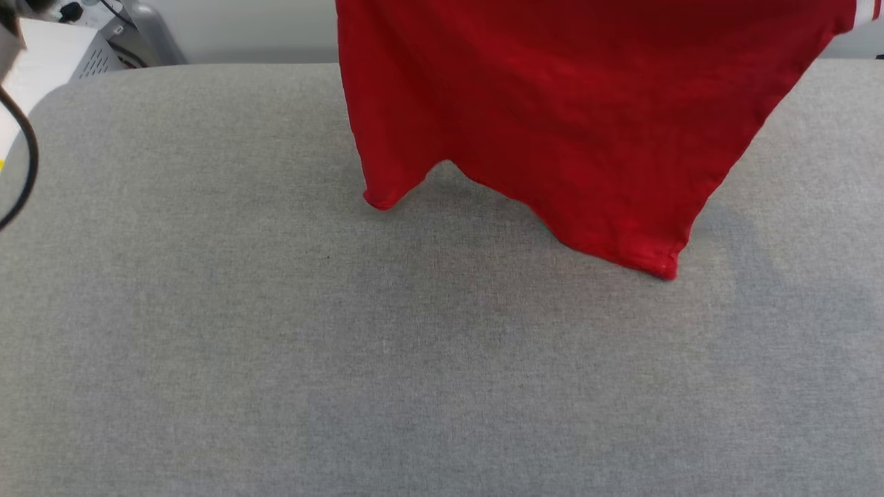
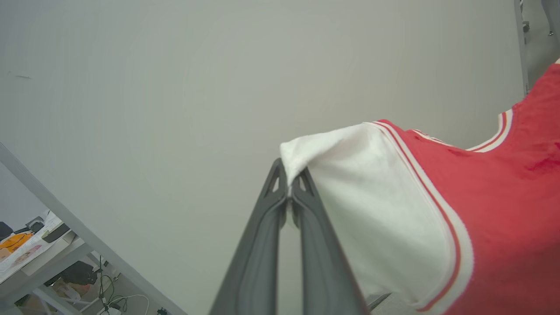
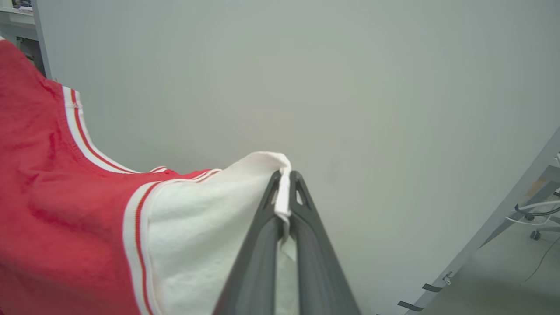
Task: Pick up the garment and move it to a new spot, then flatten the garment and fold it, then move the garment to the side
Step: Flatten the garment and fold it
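Note:
The garment (image 1: 552, 117) is a red jersey hanging from above over the far part of the grey table (image 1: 276, 331); its hem corners dangle just above or on the cloth surface. In the left wrist view my left gripper (image 2: 288, 177) is shut on the edge of a white sleeve (image 2: 372, 197), with red-and-white striped trim and the red body (image 2: 503, 210) to the right. In the right wrist view my right gripper (image 3: 284, 177) is shut on the other white sleeve (image 3: 205, 218), the red body (image 3: 57, 210) stretching away to the left. The garment's numbers are hidden.
A pale wall stands behind the garment in both wrist views. A grey machine (image 1: 117, 38) and a black cable (image 1: 24, 159) sit past the table's far left corner. A cluttered desk (image 2: 30, 253) is at lower left of the left wrist view.

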